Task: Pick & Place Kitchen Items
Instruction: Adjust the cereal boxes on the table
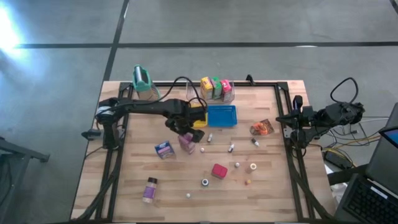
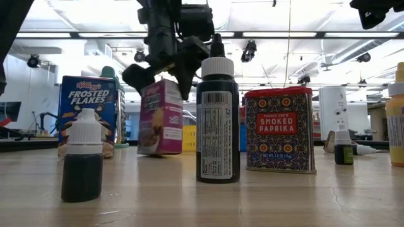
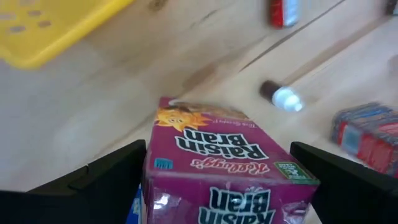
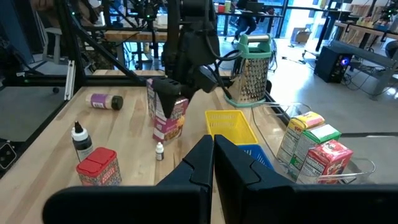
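Counted five cartons (image 1: pixel 164 149) (three of them in the bin (image 1: pixel 231 97)), two trays (image 1: pixel 222 116), one tin (image 1: pixel 219 170), one jar (image 1: pixel 150 190), one pouch (image 1: pixel 262 128), one grater (image 1: pixel 142 79); small bottles (image 1: pixel 231 148) too tiny to tally.

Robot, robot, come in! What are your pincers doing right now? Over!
Left pincer open, straddling the Raisin Bran box. Right pincer shut, parked at the table's right edge. Small dropper bottle standing right beside the box.
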